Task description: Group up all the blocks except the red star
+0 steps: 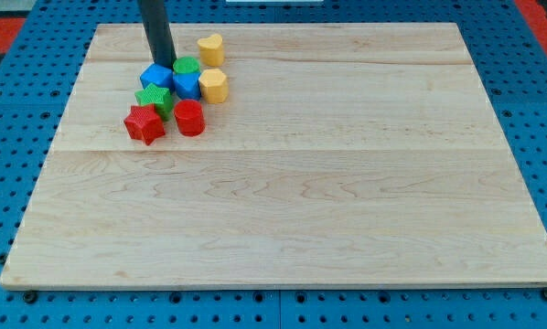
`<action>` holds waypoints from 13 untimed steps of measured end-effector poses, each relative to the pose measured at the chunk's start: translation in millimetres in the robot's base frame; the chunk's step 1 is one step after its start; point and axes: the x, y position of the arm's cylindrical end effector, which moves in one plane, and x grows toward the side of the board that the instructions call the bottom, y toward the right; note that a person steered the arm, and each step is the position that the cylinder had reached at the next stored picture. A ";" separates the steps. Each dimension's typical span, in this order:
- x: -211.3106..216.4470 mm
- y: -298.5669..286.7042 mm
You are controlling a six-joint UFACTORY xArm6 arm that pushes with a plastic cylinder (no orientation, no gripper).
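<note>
Eight blocks crowd the upper-left part of the wooden board (pixel 283 183), where my tip (pixel 164 66), a bare rod holding nothing, comes down at the top edge of a blue block (pixel 155 77), apparently touching it. Counted by colour: two blue, two green, two yellow and two red make eight. A second blue block (pixel 187 87) sits just right of the first, with a green block (pixel 186 66) behind it and a green star (pixel 154 98) below. One yellow block (pixel 214 86) touches the cluster's right side; another yellow block (pixel 210 47) stands apart toward the view's top. The red star (pixel 144 122) and a red block (pixel 189 118) close the cluster's bottom edge.
</note>
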 end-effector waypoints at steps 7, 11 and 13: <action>172.7 -51.1; 70.1 14.7; 37.3 -47.8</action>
